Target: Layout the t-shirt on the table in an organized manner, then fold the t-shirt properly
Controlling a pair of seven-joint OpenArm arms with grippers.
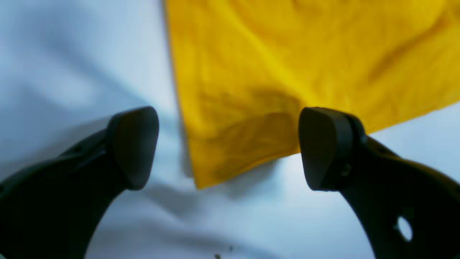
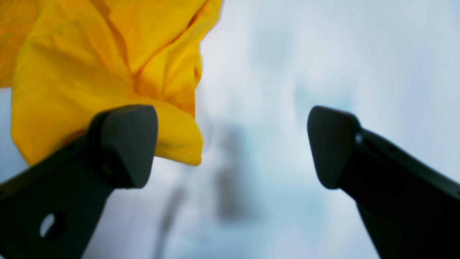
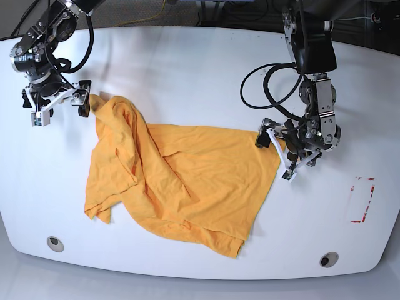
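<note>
The orange-yellow t-shirt (image 3: 181,181) lies crumpled on the white table (image 3: 187,62), bunched and folded over along its left side. My left gripper (image 3: 275,156) hovers at the shirt's right corner. In the left wrist view this gripper (image 1: 229,147) is open, and the t-shirt (image 1: 251,90) corner lies flat on the table between its fingers, free of both. My right gripper (image 3: 60,111) is at the shirt's upper-left tip. In the right wrist view it (image 2: 230,144) is open, with a bunched fold of t-shirt (image 2: 90,72) beside the left finger (image 2: 124,144).
Two round grey grommets (image 3: 55,243) (image 3: 329,259) sit near the table's front edge. A red tape outline (image 3: 361,200) marks the right side. Black cables (image 3: 269,87) loop off the left arm above the shirt's right corner.
</note>
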